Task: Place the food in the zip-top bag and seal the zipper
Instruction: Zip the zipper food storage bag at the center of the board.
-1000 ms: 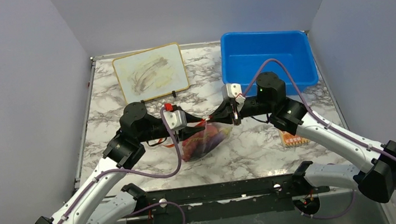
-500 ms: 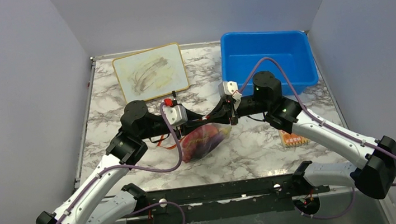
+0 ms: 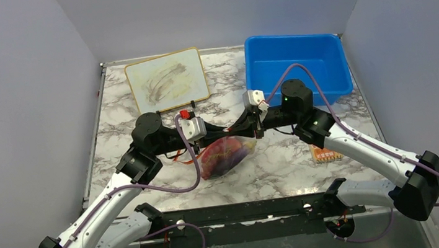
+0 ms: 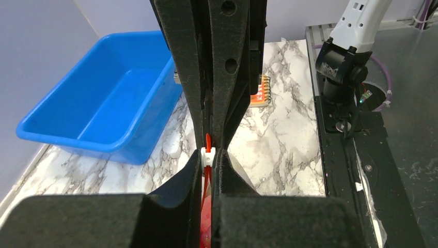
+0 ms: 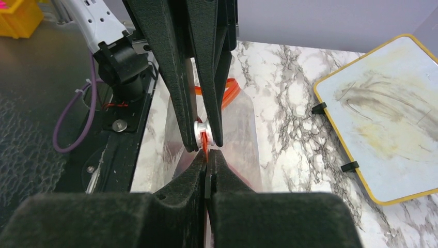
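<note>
Left claw [image 4: 207, 155] and right claw [image 5: 206, 156] each clamp the zipper [image 4: 207, 139]; food [image 3: 221, 156] in bag [image 3: 243, 148] indistinct.

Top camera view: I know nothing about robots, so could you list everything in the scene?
table: one, grey-veined marble, under everything
bin: one, blue, far right
board: one, smudged white, yellow rim, far left
zip-top bag: one, clear, centre
food: several, red and purple, inside bag
zipper: one, orange-red, bag's mouth
card: one, orange, right, beside the arm
left arm: one, white-black, near left
right arm: one, white-black, near right
left pincer: black, shut on zipper
right pincer: black, shut on zipper
</note>
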